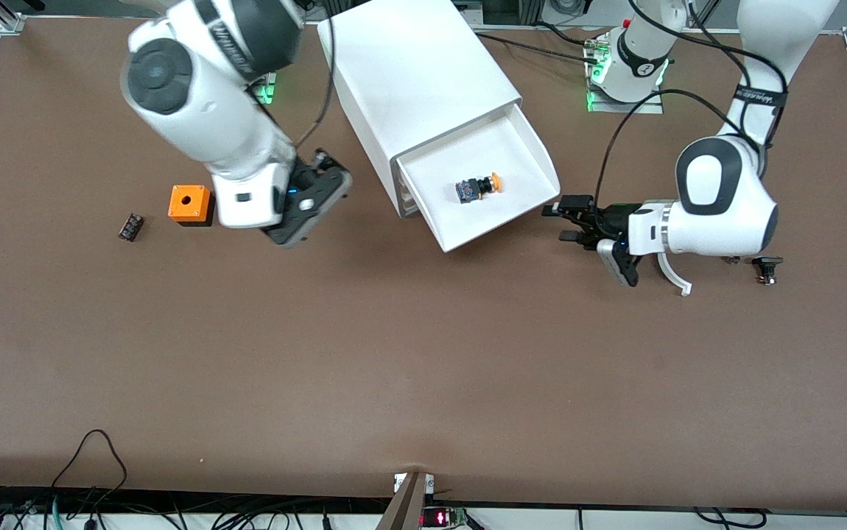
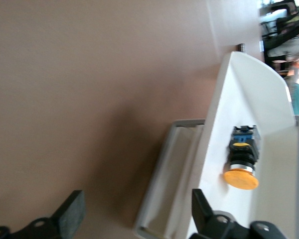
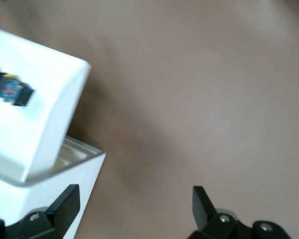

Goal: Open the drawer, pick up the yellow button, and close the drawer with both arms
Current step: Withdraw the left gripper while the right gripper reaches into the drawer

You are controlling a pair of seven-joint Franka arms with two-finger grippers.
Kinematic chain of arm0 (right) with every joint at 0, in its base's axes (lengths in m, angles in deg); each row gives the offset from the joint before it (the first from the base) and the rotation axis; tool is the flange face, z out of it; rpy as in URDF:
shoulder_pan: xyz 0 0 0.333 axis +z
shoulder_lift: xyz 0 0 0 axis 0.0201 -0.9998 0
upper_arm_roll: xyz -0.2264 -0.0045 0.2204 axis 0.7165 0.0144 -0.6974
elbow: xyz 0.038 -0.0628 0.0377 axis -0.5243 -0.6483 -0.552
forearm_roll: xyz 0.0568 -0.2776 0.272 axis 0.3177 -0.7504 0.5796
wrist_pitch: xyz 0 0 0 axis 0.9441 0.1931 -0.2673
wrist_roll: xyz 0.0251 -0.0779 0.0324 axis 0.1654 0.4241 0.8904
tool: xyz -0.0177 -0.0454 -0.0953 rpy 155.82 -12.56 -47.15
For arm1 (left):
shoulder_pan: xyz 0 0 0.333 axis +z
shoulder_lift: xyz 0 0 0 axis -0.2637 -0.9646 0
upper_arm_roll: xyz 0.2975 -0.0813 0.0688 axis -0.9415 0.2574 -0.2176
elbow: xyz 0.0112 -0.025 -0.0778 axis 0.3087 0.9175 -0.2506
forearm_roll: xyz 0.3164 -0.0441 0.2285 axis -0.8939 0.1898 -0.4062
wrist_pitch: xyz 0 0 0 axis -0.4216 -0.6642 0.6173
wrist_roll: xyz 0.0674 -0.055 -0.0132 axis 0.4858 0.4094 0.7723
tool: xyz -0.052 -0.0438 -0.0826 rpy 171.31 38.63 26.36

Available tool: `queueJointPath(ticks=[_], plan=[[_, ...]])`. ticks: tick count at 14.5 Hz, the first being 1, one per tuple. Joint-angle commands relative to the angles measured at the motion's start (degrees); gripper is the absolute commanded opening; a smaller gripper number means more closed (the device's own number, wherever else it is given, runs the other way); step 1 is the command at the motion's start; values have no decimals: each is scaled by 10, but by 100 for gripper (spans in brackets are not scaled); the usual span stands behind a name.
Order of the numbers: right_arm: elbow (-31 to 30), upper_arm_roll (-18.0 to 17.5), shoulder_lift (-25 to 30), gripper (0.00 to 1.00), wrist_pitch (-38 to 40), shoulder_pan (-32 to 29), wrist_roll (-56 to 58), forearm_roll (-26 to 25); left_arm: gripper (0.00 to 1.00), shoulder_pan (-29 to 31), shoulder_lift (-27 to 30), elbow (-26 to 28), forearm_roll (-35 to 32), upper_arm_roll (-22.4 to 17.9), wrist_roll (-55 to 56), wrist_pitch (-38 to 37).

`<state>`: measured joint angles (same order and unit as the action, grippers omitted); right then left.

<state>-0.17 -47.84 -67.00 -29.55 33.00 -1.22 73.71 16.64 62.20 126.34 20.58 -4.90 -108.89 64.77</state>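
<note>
1. Beside the open drawer point(image 1: 479, 188), at its corner toward the left arm's end, my left claw point(image 1: 569, 222) hangs low with fingers apart, holding nothing.
2. Over the tabletop point(image 1: 423, 353) near the cabinet point(image 1: 416, 81), my right claw point(image 1: 313, 213) is also open and empty.
3. I think the picking comes next: descend straight over the button point(image 1: 478, 187) and close across its body.
4. It lies on its side in the drawer, long axis along the drawer's width, orange cap toward the left arm's end.
</note>
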Motion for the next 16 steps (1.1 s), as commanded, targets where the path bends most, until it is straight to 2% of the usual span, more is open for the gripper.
queueJointPath(ticks=[1,3,4,6,8,10,12,13,16], plan=[[94,5,-71,100,6,42,64,7,100,5,82,-1,-42,-26,-3,13],[125,5,-93,100,5,65,75,8,100,6,117,3,-54,-50,-3,12],[136,5,-103,100,5,83,89,7,100,6,137,1,-90,-67,-1,10],[150,6,-125,100,-18,109,143,6,100,6,179,-2,-185,-79,12,4],[150,7,-140,100,-27,129,197,6,100,5,206,-28,-278,-87,64,-32],[150,10,-151,100,-28,148,237,5,100,4,215,-75,-367,-87,143,-91],[150,12,-159,100,-34,155,266,-2,100,-2,220,-98,-456,-80,246,-143],[150,12,-164,100,-36,157,286,-5,100,-4,223,-98,-482,-74,299,-160],[149,12,-167,100,-31,164,304,-36,100,-2,206,-114,-495,-64,379,-185]])
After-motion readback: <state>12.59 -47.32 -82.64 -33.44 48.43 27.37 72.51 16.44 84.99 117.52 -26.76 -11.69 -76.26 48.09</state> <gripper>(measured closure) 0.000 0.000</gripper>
